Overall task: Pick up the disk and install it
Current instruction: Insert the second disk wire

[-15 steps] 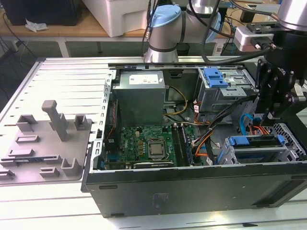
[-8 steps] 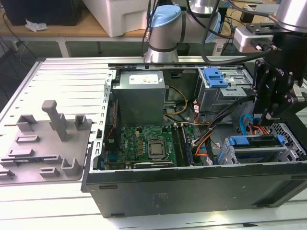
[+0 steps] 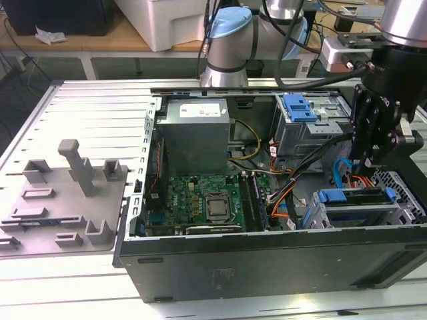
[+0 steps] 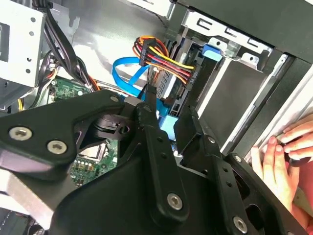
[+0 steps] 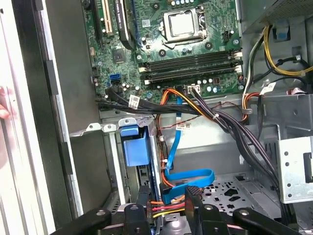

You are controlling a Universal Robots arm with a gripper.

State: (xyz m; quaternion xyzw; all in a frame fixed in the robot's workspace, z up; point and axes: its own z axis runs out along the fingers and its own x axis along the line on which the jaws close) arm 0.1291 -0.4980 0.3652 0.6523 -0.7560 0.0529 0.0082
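Note:
The disk (image 3: 360, 197), silver with blue carrier ends, stands on edge in the grey drive cage (image 3: 320, 217) at the front corner of the open computer case, on the exterior view's right. My gripper (image 3: 368, 160) hangs just above its rear end, where the power and data cables plug in. In both wrist views the two black fingers (image 4: 149, 100) stand apart, so the gripper (image 4: 171, 110) is open. The disk's blue carrier (image 4: 168, 125) lies below the gap. In the first wrist view the gripper (image 5: 167, 196) straddles the cable connector, beside the cage's blue latch (image 5: 134, 147).
A person's hands are beyond the case's outer edge. Cable bundles (image 5: 215, 115) cross between the motherboard (image 3: 200, 200) and the drive bays. The power-supply box (image 3: 193, 133) and a second cage with a blue latch (image 3: 300, 110) stand at the back. A grey fixture tray (image 3: 60, 200) lies outside the case.

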